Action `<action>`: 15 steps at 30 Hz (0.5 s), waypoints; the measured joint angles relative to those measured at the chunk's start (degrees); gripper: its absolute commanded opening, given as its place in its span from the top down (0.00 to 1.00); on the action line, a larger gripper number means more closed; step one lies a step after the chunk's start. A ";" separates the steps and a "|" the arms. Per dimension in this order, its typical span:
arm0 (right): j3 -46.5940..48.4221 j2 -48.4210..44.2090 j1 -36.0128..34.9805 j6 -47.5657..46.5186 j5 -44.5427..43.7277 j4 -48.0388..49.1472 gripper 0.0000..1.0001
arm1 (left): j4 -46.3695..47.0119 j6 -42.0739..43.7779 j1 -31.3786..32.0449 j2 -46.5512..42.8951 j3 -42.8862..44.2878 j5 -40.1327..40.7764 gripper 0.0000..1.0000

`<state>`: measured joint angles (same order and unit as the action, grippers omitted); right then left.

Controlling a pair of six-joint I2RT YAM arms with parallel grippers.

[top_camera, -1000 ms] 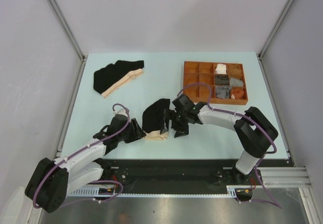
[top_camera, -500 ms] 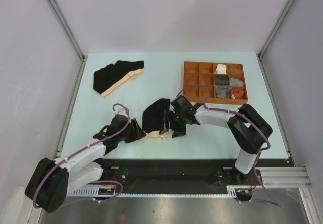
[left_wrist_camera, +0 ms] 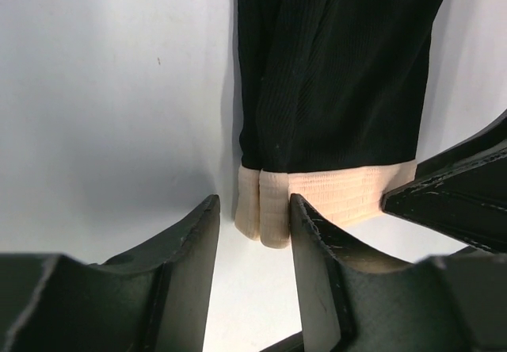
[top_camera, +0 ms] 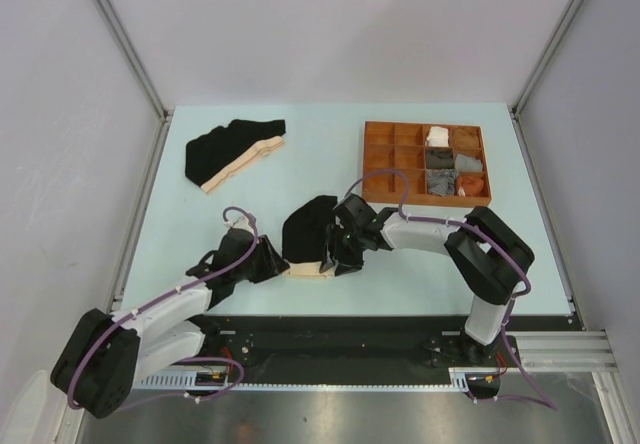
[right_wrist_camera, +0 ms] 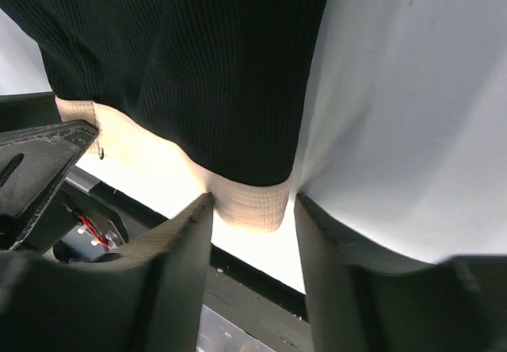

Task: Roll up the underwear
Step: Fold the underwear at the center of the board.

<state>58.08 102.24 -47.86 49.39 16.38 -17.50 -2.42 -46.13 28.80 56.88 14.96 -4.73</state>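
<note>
Overhead view behind arms, wrist views close on shared waistband (left_wrist_camera: 317, 201)
</note>
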 measured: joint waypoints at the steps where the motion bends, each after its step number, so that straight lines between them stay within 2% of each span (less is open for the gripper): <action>1: 0.02 0.13 -0.04 -0.02 -0.09 0.00 0.57 | 0.74 0.00 0.00 0.20 -0.22 -0.02 0.55; 5: 0.20 0.72 -0.31 -0.04 -0.31 0.07 0.63 | 2.64 -0.37 0.00 0.66 -0.81 -0.04 0.57; 9: 0.66 1.55 -0.61 -0.13 -0.37 0.24 0.76 | 4.63 -0.39 0.00 0.90 -1.55 0.04 0.58; 15: 0.98 2.23 -0.81 -0.09 -0.42 0.48 0.78 | 7.34 -0.48 0.00 1.62 -2.38 0.28 0.62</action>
<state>59.07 104.47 -48.66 49.30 15.97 -17.02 4.93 -46.61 28.80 58.50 12.58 -4.45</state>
